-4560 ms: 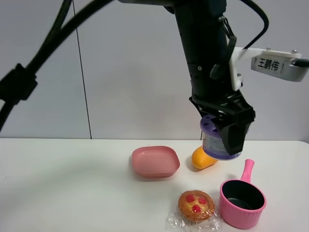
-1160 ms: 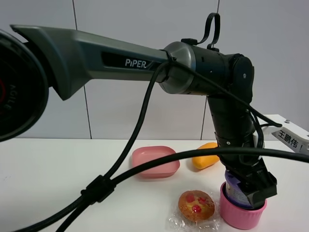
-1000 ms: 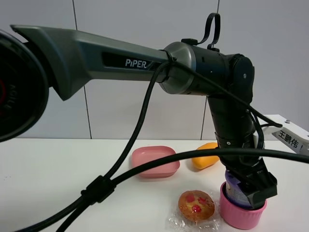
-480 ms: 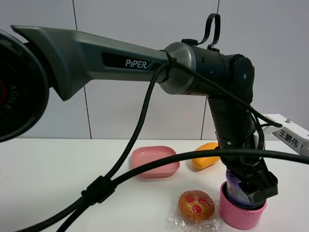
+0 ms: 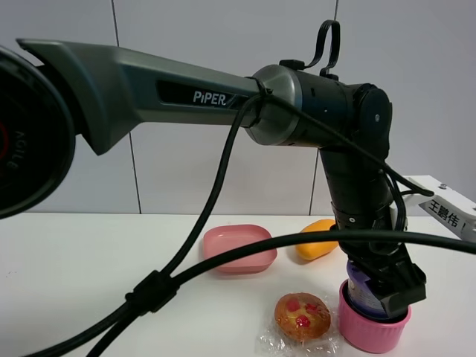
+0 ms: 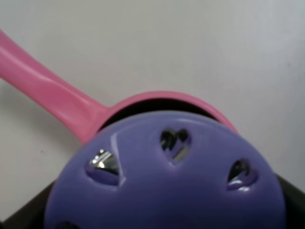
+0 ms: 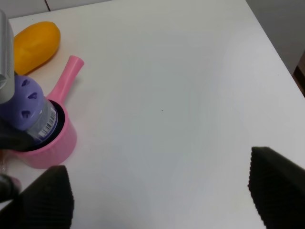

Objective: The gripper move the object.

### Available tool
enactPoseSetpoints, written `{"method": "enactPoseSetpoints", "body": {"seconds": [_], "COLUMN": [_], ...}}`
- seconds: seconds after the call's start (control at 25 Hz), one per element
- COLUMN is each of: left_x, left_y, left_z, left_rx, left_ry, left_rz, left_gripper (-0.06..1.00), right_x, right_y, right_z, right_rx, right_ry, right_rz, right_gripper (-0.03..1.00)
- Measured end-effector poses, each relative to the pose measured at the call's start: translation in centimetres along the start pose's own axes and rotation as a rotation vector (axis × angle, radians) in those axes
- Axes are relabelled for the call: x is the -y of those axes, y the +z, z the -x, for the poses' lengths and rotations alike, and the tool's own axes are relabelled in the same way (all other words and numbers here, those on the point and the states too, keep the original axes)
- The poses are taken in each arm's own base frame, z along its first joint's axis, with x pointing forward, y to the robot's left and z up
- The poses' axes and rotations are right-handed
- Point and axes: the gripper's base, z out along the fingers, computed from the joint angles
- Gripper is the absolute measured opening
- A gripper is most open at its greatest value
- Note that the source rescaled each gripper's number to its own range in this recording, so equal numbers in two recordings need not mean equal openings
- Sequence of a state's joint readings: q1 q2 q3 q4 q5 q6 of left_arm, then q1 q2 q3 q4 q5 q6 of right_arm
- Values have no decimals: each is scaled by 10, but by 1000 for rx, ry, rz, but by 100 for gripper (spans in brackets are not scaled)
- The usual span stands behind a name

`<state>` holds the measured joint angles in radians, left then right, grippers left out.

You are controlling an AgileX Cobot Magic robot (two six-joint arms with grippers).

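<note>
The left arm [image 5: 186, 89] is extended across the table [image 5: 89, 268] and bent steeply downward at the wrist, directly above the pink pot [image 5: 368, 336]. The left claw [image 5: 381, 286] is clamped on the purple canister [image 5: 358, 282], which is held upright with its lower part inside the pot rim. The right claw [image 7: 159, 188] is spread wide, well apart from the pot. An orange fruit [image 5: 316, 242] is located behind the pot and a wrapped tart [image 5: 301, 316] just beside it
</note>
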<state>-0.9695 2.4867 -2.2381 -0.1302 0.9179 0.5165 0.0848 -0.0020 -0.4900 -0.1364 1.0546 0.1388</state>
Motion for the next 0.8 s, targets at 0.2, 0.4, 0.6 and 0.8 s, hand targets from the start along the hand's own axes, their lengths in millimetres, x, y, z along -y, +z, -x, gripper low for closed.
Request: {"method": "enactPoseSetpoints", "body": {"seconds": [0.2,0.4,0.6,0.8], "left_x": [-1,0,-1,-2], "left_y": [0,0,-3,-17], "left_z": [0,-1,0,4], "left_rx": [-4,-10,-9,-29], "left_ry": [1,-7,-11,-14], "left_rz": [6,4,6,6], "left_gripper": [2,17,77,99], "right_x": [0,0,0,0], "right_y": [0,0,0,0], "right_z": [0,0,0,0], "right_rx": [0,0,0,0], "right_ry": [0,0,0,0], "right_rz": [0,0,0,0], "right_gripper": [100,100,100,100]}}
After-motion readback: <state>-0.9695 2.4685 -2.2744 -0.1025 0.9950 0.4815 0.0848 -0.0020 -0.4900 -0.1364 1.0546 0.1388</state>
